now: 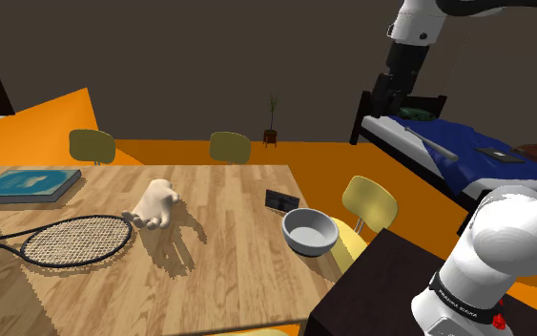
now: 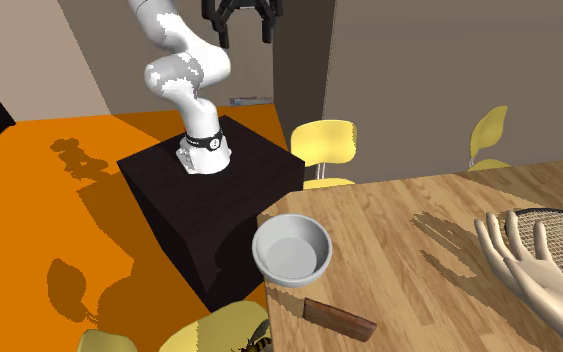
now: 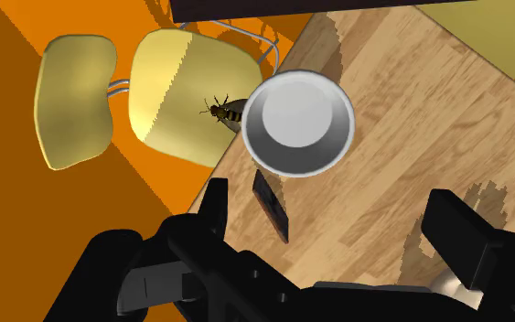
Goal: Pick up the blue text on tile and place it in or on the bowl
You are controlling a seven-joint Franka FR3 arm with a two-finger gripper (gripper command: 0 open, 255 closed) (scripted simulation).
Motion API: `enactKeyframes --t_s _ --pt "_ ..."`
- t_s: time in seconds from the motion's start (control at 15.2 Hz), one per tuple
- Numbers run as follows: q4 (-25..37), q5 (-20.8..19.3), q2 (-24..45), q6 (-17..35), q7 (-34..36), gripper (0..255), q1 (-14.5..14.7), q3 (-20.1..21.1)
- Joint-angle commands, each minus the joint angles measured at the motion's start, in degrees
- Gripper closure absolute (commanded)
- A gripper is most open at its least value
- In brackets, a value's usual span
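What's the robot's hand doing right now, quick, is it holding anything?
Hand: open, holding nothing; the dark tile lies beside the bowl.

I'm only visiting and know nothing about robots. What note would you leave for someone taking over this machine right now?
Hand: open, empty, high above the table.
Tile: dark and thin, on the wooden table beside the bowl, not touching it.
Bowl: empty, at the table corner nearest the stand.
Done: nothing grasped yet.
Left: lower the hand, grip the tile, lift it, set it in the bowl.
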Motion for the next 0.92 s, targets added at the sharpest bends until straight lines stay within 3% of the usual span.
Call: enactKeyframes --t_s 0.0,0.86 --pt "0.0 0.0 0.0 0.0 0.0 0 0.0 0.0" --pt "-10.2 -2.6 14.9 26.6 -11.1 0 1.5 -7.8"
